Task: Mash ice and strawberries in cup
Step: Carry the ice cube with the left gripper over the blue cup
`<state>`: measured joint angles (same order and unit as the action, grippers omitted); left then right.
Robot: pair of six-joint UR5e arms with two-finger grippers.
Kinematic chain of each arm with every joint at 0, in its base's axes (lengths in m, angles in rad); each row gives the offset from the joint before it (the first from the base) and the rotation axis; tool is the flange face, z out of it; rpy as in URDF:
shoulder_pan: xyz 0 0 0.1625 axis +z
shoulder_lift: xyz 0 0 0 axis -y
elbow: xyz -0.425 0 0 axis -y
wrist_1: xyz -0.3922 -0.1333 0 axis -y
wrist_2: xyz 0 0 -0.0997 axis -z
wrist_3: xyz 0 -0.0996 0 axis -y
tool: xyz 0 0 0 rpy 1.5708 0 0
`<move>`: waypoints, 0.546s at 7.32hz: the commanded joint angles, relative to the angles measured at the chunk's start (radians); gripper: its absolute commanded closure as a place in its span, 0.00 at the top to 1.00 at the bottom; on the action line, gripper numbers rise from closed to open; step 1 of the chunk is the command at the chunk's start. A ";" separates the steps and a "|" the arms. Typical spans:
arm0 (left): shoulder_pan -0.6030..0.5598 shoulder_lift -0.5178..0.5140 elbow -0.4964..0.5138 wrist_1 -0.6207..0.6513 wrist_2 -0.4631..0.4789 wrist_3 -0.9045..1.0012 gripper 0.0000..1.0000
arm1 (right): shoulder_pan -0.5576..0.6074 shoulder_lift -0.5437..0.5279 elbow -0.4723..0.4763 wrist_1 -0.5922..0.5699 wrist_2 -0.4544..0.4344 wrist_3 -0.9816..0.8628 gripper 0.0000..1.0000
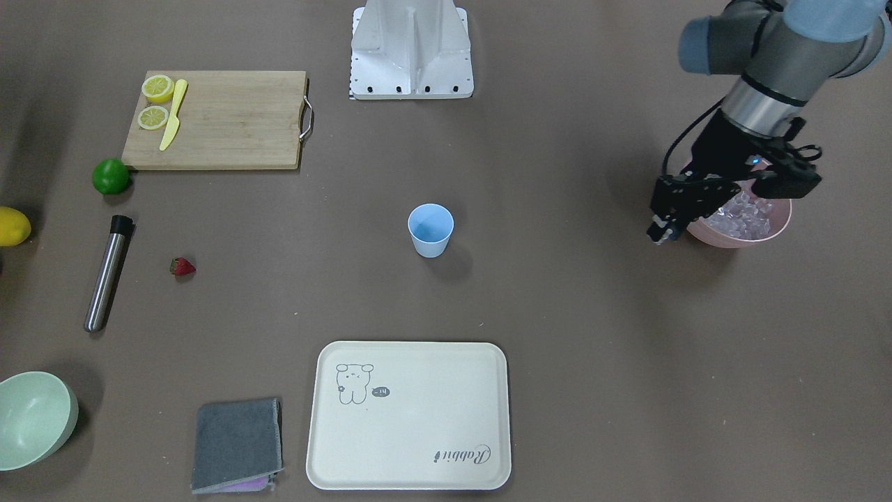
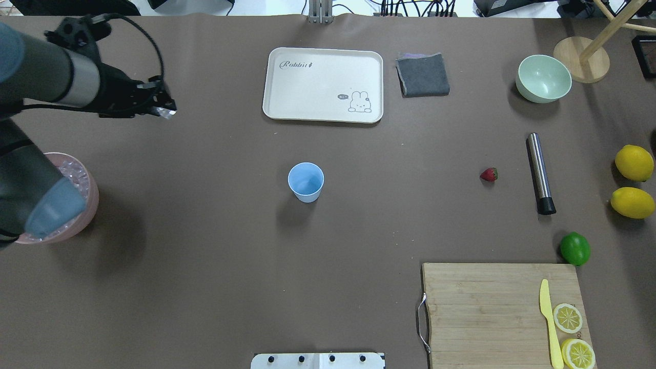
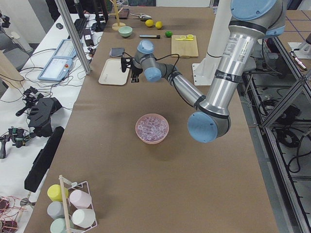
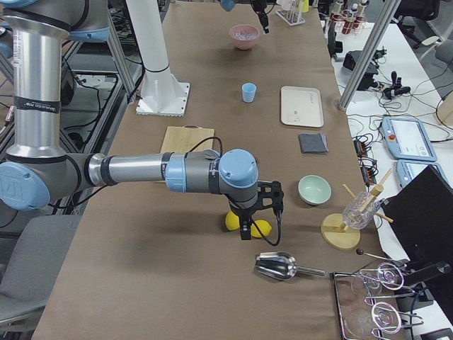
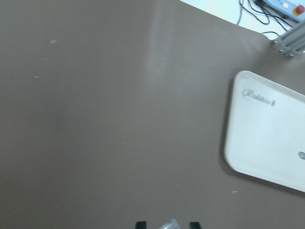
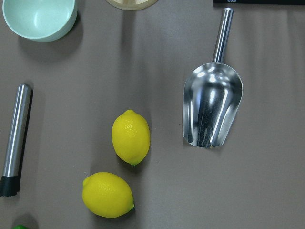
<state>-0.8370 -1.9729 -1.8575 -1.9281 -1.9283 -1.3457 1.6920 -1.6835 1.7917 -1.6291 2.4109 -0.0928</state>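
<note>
Small light-blue plastic cup [image 2: 306, 180]: mid-table, empty. Left gripper [image 2: 166, 109]: pinching one clear ice cube [image 5: 169, 224], well apart from cup. Small red strawberry [image 2: 489, 175]: lying on table. Right gripper [image 4: 245, 232]: closure cannot be told. Filling and mashing outstanding.

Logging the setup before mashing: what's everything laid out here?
cup: one, light blue, table centre.
ice: many, clear, in pink bowl.
pink bowl: one, pink, table's left end.
strawberry: one, red, beside steel rod.
steel rod: one, silver, robot's right.
tray: one, cream, far side.
cloth: one, grey, beside tray.
green bowl: one, pale, far right.
lemons: two, yellow, right edge.
lime: one, green, beside board.
cutting board: one, wooden, near right; bears two lemon halves, yellow knife.
scoop: one, steel, near lemons.
left end effector: shut on one ice cube, above table.
right end effector: above lemons; state unclear.
</note>
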 commanded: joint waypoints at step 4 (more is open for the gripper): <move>0.203 -0.244 0.145 0.046 0.177 -0.049 0.00 | 0.000 0.010 -0.006 0.000 0.005 0.008 1.00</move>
<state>-0.6509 -2.1883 -1.7298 -1.8815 -1.7647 -1.3921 1.6920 -1.6752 1.7850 -1.6291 2.4142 -0.0851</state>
